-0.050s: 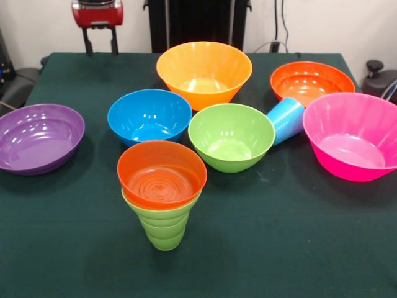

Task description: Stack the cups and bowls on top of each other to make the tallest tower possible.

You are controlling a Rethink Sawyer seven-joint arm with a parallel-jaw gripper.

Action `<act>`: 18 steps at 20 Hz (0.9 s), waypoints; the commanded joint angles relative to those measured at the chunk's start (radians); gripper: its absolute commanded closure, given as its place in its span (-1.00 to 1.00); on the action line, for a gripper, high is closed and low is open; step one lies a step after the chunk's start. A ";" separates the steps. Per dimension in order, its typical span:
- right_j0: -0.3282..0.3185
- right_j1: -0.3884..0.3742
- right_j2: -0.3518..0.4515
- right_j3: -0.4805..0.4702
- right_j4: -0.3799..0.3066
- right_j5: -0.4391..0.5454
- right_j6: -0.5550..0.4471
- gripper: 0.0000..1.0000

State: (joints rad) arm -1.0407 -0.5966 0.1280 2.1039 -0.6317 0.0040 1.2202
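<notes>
Near the front of the table a small orange bowl (162, 173) sits in the mouth of an upright lime green cup (164, 228) with a stepped lower part. Behind them stand a blue bowl (149, 116), a green bowl (231, 136) and a large yellow-orange bowl (204, 71). A light blue cup (286, 119) lies tilted on its side between the green bowl and a pink bowl (352, 136). An orange bowl (312, 82) sits at the back right, a purple bowl (38, 137) at the left. My gripper (100, 45) hangs at the top left, above the table's far edge, fingers apart and empty.
The dark green tablecloth (279, 248) covers the whole table. Black equipment (198, 22) stands behind the far edge, and dark objects sit off the table at the left (18, 87) and right (379, 79) edges.
</notes>
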 commanded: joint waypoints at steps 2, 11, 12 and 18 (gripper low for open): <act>0.076 0.107 0.007 -0.119 -0.031 -0.076 0.145 -1.00; 0.109 0.184 0.000 -0.188 -0.008 -0.105 0.146 -1.00; 0.114 0.183 -0.003 -0.190 -0.006 -0.109 0.149 -1.00; 0.105 0.184 0.019 -0.208 -0.005 -0.092 0.141 -1.00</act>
State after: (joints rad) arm -0.9737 -0.4509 0.0884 2.0249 -0.6315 -0.0526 1.2202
